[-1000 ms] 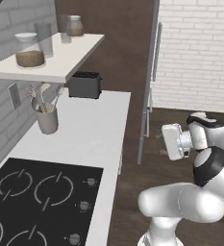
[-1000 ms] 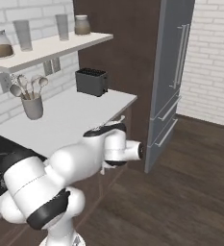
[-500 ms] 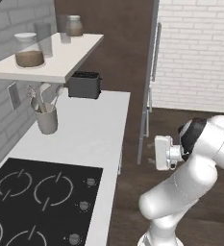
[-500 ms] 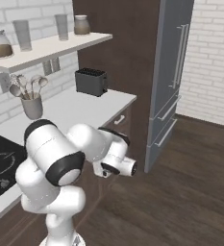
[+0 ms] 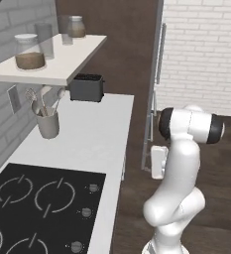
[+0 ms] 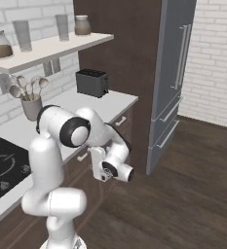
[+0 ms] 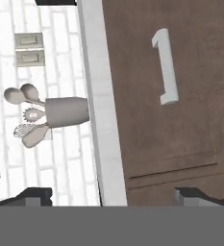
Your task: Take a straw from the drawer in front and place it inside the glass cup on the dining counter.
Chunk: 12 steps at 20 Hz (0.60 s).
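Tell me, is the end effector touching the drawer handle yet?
Apart. In the hand view the open end effector has its dark fingertips at the bottom edge, and the drawer front with its white handle lies well beyond them, with bare wood between.

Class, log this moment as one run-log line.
phase: approaching drawer | gripper: open, empty | drawer: shut | handle: untouched, ahead of fingers
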Motion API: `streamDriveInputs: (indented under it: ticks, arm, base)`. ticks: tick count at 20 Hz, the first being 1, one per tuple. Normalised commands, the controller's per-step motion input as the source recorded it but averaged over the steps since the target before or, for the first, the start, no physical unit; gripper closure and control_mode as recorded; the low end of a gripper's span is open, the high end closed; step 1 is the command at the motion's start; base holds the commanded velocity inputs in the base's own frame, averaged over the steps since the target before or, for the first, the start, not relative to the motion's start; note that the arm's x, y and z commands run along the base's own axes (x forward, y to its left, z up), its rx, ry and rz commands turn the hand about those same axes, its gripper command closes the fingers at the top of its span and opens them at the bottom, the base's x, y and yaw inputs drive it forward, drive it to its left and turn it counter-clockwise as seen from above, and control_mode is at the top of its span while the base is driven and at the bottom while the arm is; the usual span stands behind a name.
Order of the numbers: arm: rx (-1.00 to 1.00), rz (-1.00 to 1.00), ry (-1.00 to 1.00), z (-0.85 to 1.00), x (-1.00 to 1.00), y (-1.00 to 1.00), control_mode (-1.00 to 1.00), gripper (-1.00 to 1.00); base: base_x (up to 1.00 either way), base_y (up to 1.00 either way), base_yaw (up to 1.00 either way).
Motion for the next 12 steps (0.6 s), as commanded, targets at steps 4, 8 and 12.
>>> streamDriveInputs:
  ticks: [4,8,12]
  arm:
    - [0.00,0.00,-0.03,-0.23,0.33,0.19,-1.00,-1.00]
    - [0.00,0.00,-0.02,-0.18,0.38,0.37,-1.00,-1.00]
    - [0.00,0.00,-0.04,-0.19,0.33,0.38,-1.00,-1.00]
  base:
    - [0.00,0.00,0.00]
    - [0.00,0.00,0.00]
    - [0.00,0.00,0.00]
